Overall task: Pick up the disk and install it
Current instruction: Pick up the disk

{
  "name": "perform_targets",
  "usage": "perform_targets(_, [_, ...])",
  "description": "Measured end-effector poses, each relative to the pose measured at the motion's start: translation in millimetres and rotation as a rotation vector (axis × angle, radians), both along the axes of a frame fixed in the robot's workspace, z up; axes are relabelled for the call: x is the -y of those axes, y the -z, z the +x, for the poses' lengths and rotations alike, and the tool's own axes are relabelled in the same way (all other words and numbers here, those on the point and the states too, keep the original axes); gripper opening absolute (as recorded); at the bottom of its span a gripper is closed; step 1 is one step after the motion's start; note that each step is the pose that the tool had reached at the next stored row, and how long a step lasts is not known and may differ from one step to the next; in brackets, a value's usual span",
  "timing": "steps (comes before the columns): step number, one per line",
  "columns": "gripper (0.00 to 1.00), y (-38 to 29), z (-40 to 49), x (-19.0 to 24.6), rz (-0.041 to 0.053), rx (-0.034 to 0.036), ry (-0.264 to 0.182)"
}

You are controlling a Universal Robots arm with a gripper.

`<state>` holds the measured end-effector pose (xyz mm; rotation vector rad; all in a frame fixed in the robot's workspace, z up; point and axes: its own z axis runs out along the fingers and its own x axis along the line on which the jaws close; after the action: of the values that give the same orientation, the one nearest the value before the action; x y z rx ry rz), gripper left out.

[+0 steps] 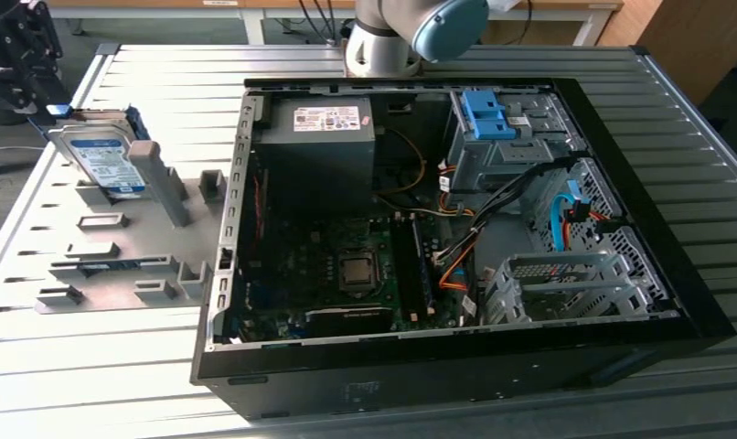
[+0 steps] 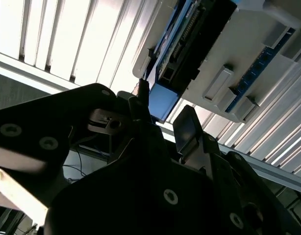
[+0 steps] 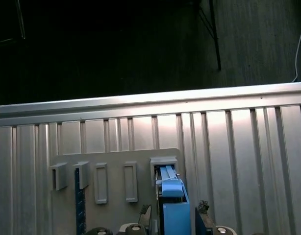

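Note:
The disk (image 1: 101, 157), silver with a white-and-blue label and blue rails, stands on edge in a slot of the grey holder plate (image 1: 119, 274) at the exterior view's left. My black gripper (image 1: 51, 105) hangs at the disk's upper far corner. In both wrist views the fingers straddle the disk's blue end (image 3: 171, 208) (image 2: 163, 100). One fingertip (image 3: 145, 215) and the other (image 3: 202, 215) each stand a little off the blue rail. The gripper (image 2: 163, 111) is open, with the disk's edge between its fingers (image 2: 187, 128).
An open black computer case (image 1: 661, 274) lies in the middle of the slatted metal table (image 1: 101, 366), with a dark power supply box (image 1: 314, 151), a blue latch piece (image 1: 488, 114) and a grey drive cage (image 1: 564, 283) inside. The arm's base (image 1: 387, 41) rises behind the case.

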<state>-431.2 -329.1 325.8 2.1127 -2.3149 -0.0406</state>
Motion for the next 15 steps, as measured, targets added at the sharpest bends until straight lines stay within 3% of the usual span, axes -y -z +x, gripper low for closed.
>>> perform_targets(7, [0.47,10.9,0.0,0.0,-0.004,0.0001,-0.003])
perform_targets(15, [0.47,11.4,0.0,0.0,-0.004,0.0001,-0.004])
